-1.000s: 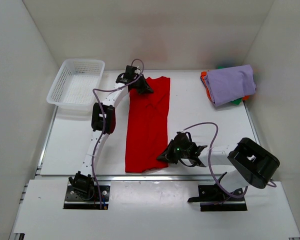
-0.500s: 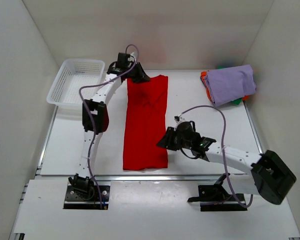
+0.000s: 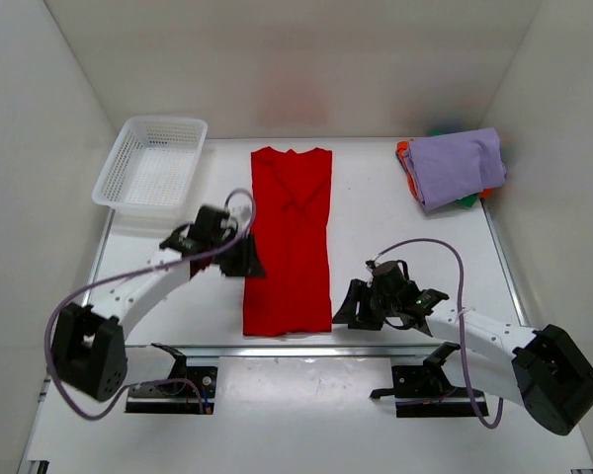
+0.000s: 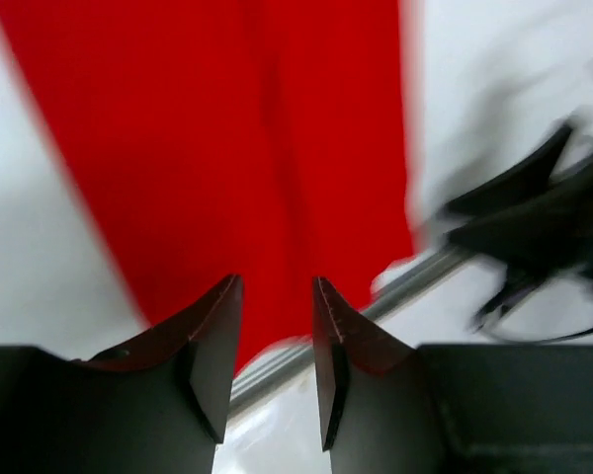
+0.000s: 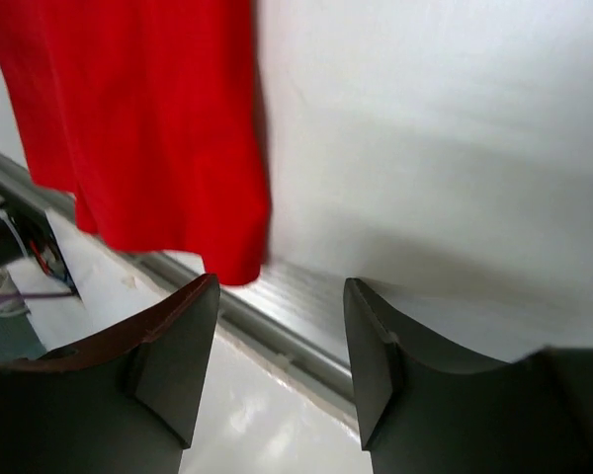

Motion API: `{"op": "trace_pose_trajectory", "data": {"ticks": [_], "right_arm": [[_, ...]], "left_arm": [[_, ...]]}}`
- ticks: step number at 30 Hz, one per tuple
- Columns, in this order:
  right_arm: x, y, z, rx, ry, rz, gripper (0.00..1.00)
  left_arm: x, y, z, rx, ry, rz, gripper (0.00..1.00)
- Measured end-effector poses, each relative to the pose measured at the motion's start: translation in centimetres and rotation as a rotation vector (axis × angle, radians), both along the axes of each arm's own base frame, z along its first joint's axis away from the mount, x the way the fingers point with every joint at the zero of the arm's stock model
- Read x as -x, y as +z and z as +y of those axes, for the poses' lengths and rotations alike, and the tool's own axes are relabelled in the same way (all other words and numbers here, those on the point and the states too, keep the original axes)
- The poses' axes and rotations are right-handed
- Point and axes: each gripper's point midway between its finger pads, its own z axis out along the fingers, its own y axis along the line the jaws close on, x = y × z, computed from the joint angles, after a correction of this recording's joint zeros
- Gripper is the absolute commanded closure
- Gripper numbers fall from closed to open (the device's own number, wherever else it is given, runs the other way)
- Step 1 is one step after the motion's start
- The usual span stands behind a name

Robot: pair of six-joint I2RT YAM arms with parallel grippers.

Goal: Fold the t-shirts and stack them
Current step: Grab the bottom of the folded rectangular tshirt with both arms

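The bright red t-shirt (image 3: 290,242) lies flat mid-table as a long narrow strip, collar at the far end. My left gripper (image 3: 247,263) hovers at its left edge, open and empty; in the left wrist view the gripper (image 4: 277,296) sits over the red cloth (image 4: 227,148) near the hem. My right gripper (image 3: 347,310) stands just right of the shirt's near right corner, open and empty; in its own view the gripper (image 5: 282,296) has the red hem corner (image 5: 148,118) ahead and to the left. Folded t-shirts are stacked at the back right, lavender (image 3: 457,166) on top of orange (image 3: 405,156) and green (image 3: 466,200).
A white mesh basket (image 3: 150,163) stands at the back left. A metal rail (image 3: 306,348) runs along the table's near edge, just below the shirt's hem. White walls close in the table on three sides.
Both grippers have opened and let go of the red shirt. The left arm swung back from the collar to the shirt's left edge; the right arm drew back toward the near edge.
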Motion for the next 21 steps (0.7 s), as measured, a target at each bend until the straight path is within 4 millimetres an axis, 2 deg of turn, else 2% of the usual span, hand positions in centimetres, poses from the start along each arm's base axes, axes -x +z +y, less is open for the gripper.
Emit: {"op": "trace_pose_trajectory", "data": {"ticks": [2, 4, 6, 7, 9, 12, 14, 18, 20, 21], "right_arm": [[1.1, -0.3, 0.4, -0.006, 0.019, 0.026, 0.49], [1.5, -0.2, 1.0, -0.019, 0.033, 0.028, 0.49], [2.0, -0.3, 1.7, -0.037, 0.043, 0.04, 0.49], [2.0, -0.3, 2.0, -0.047, 0.047, 0.044, 0.49], [2.1, -0.3, 2.7, -0.066, 0.053, 0.053, 0.48], [2.3, -0.3, 3.7, -0.077, 0.075, 0.063, 0.49], [2.2, -0.2, 4.3, -0.079, 0.083, 0.069, 0.49], [2.1, -0.3, 5.1, -0.086, 0.09, 0.072, 0.51], [2.0, -0.3, 5.4, -0.09, 0.09, 0.074, 0.6], [2.0, -0.4, 5.4, -0.089, 0.09, 0.076, 0.7]], "left_arm": [[4.8, -4.2, 1.5, -0.044, -0.005, 0.085, 0.54], [9.1, -7.4, 3.3, -0.076, 0.008, 0.162, 0.53], [11.9, -9.2, 4.7, -0.085, 0.035, 0.196, 0.52], [12.6, -9.6, 5.2, -0.085, 0.049, 0.194, 0.51], [13.1, -9.9, 5.6, -0.072, 0.079, 0.175, 0.52], [12.6, -9.3, 5.5, -0.042, 0.114, 0.136, 0.52], [12.0, -9.1, 5.2, -0.022, 0.129, 0.113, 0.42], [11.9, -9.7, 5.0, -0.007, 0.147, 0.115, 0.43], [12.3, -10.4, 5.0, -0.011, 0.147, 0.136, 0.44], [12.5, -10.6, 5.0, -0.015, 0.145, 0.145, 0.48]]}}
